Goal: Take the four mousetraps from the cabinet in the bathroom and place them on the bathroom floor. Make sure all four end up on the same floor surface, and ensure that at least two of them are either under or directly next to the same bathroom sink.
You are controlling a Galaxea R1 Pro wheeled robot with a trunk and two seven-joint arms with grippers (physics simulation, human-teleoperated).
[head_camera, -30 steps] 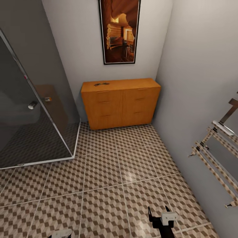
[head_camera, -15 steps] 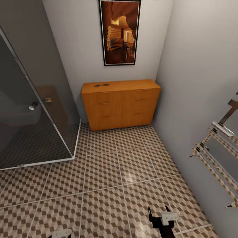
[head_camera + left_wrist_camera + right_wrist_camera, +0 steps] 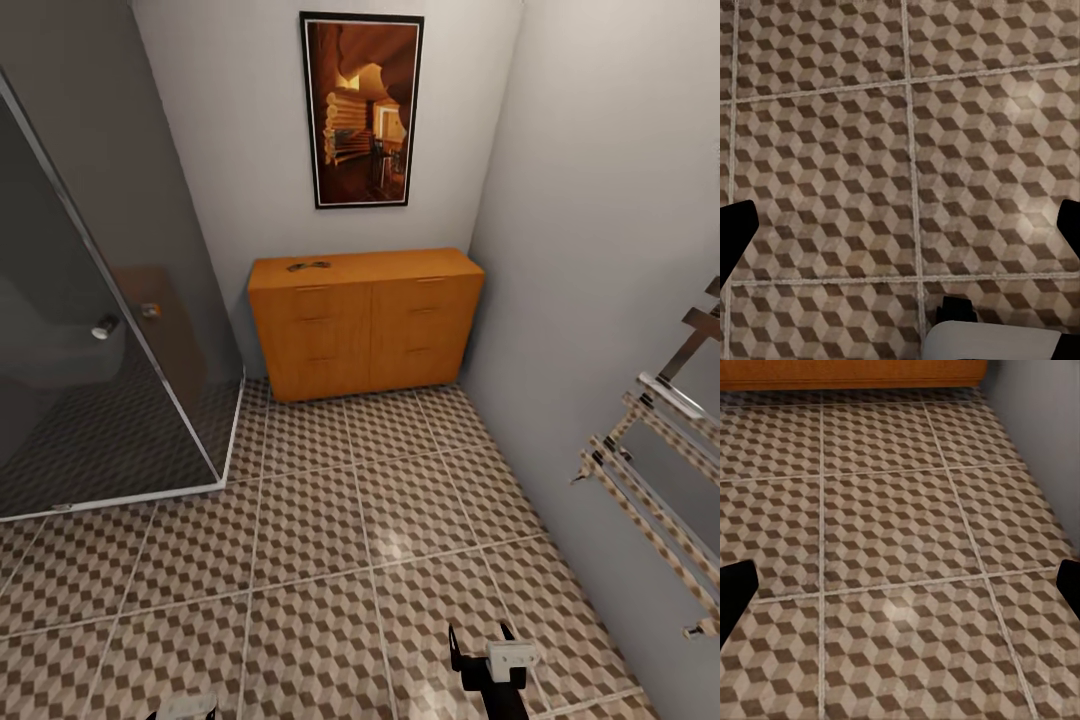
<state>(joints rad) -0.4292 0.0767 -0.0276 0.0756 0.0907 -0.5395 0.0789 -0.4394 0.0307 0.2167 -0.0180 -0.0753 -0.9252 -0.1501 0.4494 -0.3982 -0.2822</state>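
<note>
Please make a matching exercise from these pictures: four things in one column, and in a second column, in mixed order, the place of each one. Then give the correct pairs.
Things:
1. cabinet
2. framed picture
3. glass shower door
4. right pincer

Places:
A. on the wall above the cabinet
B. low over the bathroom floor, near the robot
C. at the robot's left side of the room
D. against the far wall, in the corner

Pairs: 1-D, 2-A, 3-C, 4-B

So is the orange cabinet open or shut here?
Shut: the cabinet shows all its drawer fronts flush, none pulled out. Something small and dark lies on its top.
</note>
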